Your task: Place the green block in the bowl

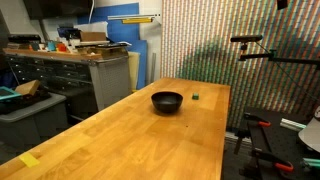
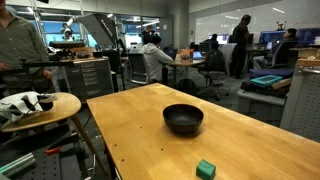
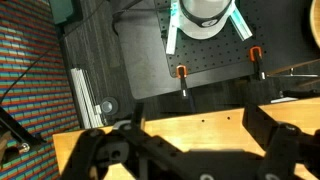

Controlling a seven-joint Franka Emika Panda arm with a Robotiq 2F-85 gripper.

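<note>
The black bowl [image 1: 167, 101] sits near the far end of a long wooden table [image 1: 120, 140]. It shows in both exterior views, here too [image 2: 183, 119]. The tiny green block [image 1: 195, 97] lies on the table a short way from the bowl, apart from it, and sits close to the table edge [image 2: 205, 169]. My gripper [image 3: 200, 125] shows in the wrist view and at the top right edge of the first exterior view. Its two dark fingers are spread wide with nothing between them, above the table's edge. Neither bowl nor block shows in the wrist view.
A yellow tape piece [image 1: 30, 160] lies on the near table corner. A workbench with drawers [image 1: 70, 70] stands beside the table. A round stool with a white object [image 2: 30, 105] stands close by. Orange clamps [image 3: 182, 72] grip the black pegboard's edge.
</note>
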